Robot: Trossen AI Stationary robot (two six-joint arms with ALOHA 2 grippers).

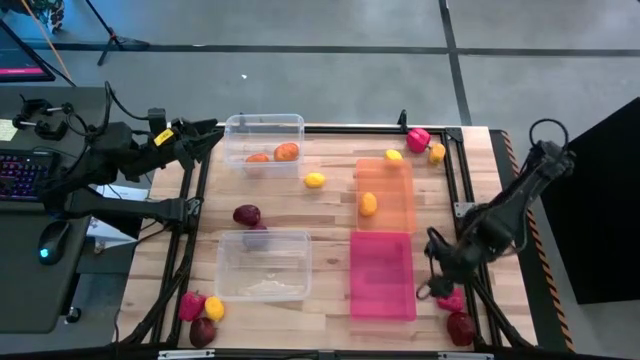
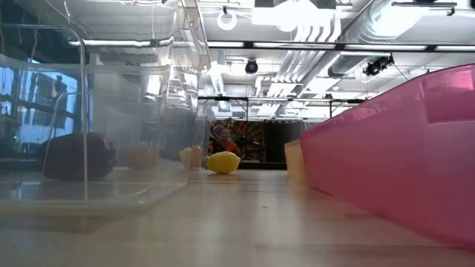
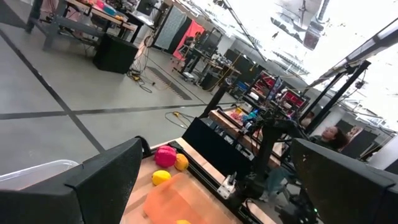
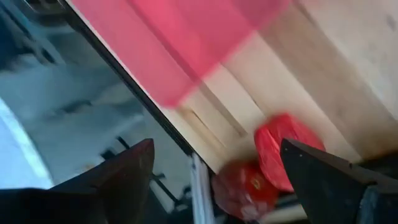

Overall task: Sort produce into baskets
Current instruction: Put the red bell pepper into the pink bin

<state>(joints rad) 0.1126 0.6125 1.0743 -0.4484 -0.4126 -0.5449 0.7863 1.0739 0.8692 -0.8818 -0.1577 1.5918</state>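
Note:
My right gripper hangs open near the table's near right corner, between the pink bin and a pink-red piece with a dark maroon piece beside it. In the right wrist view my open fingers frame the pink-red piece lying on the wood ahead of them. My left gripper is open at the table's far left edge, beside the far clear bin, which holds two orange pieces. The orange bin holds a yellow piece.
The near clear bin stands at the near left. Loose on the wood lie a yellow piece, a maroon piece, three pieces at the far right and three at the near left corner. A desk with a keyboard stands to the left.

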